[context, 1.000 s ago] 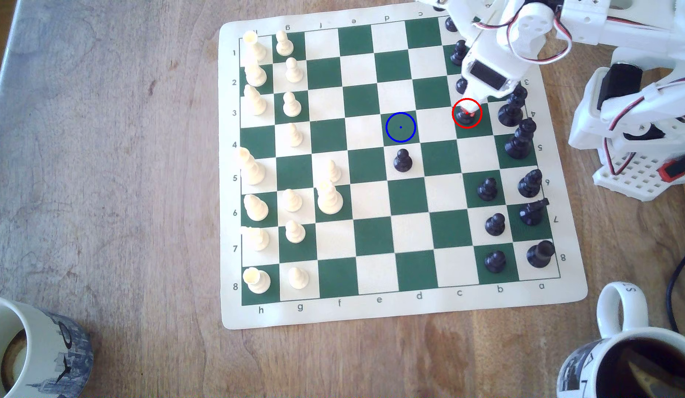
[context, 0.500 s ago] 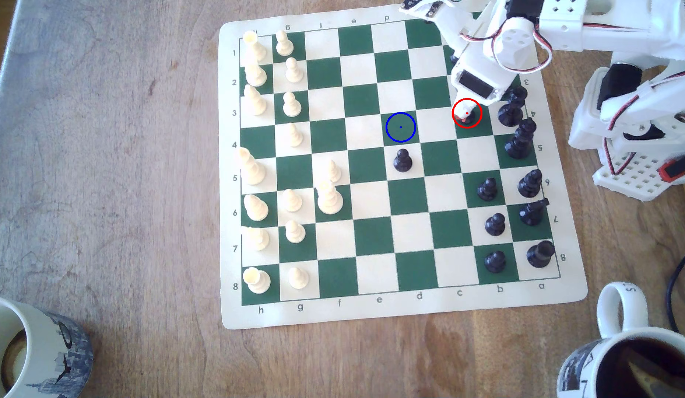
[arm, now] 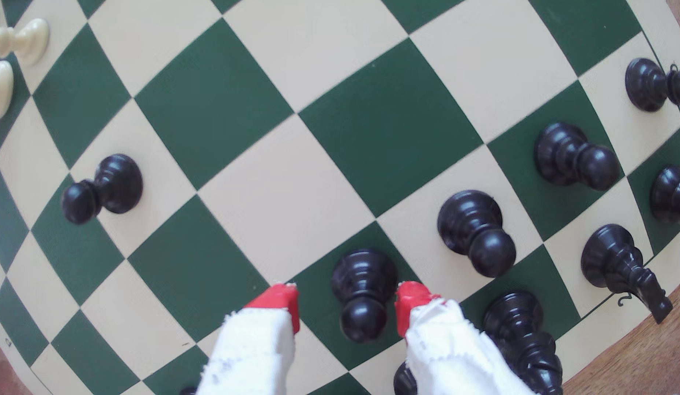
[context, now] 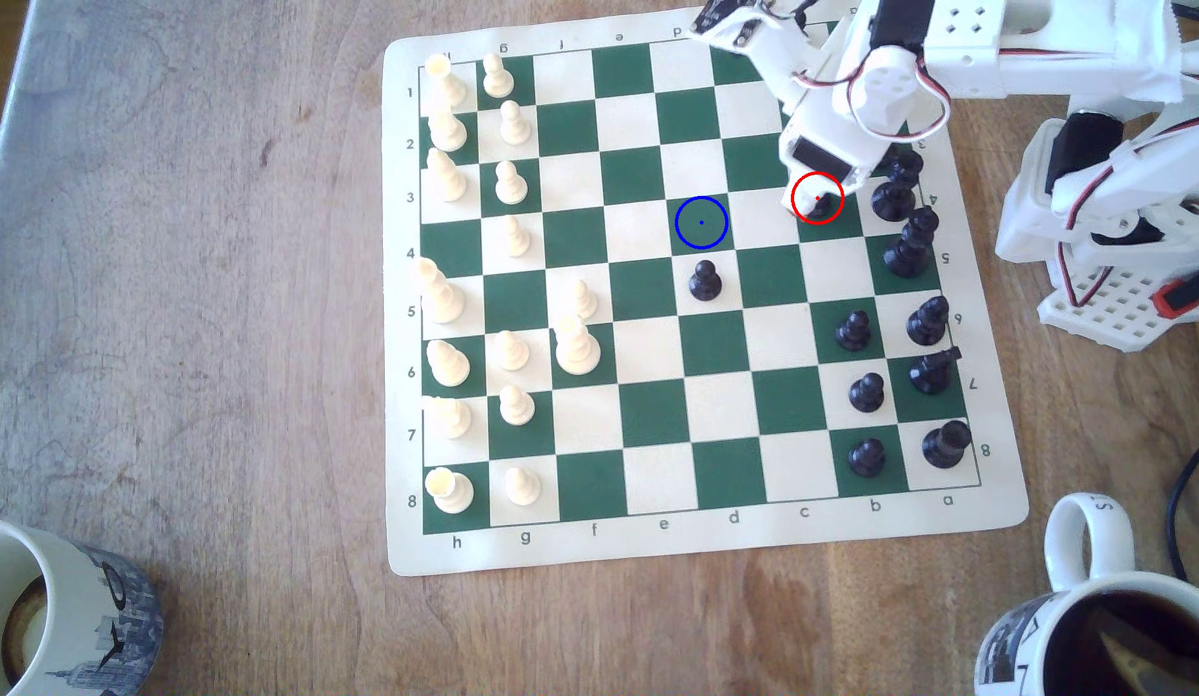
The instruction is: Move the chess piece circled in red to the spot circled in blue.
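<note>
The chess piece (context: 822,206), a small black pawn, stands inside the red ring on a green square at the board's right in the exterior view, mostly covered by my gripper (context: 810,201). In the wrist view the pawn (arm: 363,292) stands upright between my two red-tipped fingers (arm: 287,304). My gripper (arm: 348,302) is open; one tip is close beside the pawn, the other stands off with a gap. The spot (context: 701,222) is the blue-ringed green square two squares toward the exterior view's left, and it is bare. In the wrist view it is the unmarked green square (arm: 213,104).
A lone black pawn (context: 704,281) stands one square below the spot. Tall black pieces (context: 895,194) crowd the pawn's right. Other black pawns (arm: 475,231) stand close by. White pieces (context: 510,184) fill the board's left. Mugs (context: 1106,622) sit at the table's lower corners.
The arm has swung toward the exterior view's left, and the gripper tip has shifted to the left side of the red ring. The pawn has stayed on its square.
</note>
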`<move>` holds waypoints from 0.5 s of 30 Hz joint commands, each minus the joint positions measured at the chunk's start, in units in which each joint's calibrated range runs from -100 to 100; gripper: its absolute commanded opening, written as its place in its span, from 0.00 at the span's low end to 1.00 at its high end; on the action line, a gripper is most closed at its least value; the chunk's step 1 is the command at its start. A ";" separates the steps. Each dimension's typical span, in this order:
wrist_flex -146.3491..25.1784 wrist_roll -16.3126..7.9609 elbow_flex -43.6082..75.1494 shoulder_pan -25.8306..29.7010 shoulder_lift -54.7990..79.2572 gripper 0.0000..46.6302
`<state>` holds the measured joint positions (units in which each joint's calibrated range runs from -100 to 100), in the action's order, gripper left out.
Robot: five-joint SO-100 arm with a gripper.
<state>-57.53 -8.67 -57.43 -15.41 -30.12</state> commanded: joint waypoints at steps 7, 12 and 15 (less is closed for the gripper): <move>1.26 -0.34 0.14 0.43 0.33 0.27; 1.26 -0.39 0.14 0.51 0.33 0.26; 1.02 -0.39 0.14 0.75 0.33 0.26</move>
<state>-56.57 -8.77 -57.89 -14.90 -29.53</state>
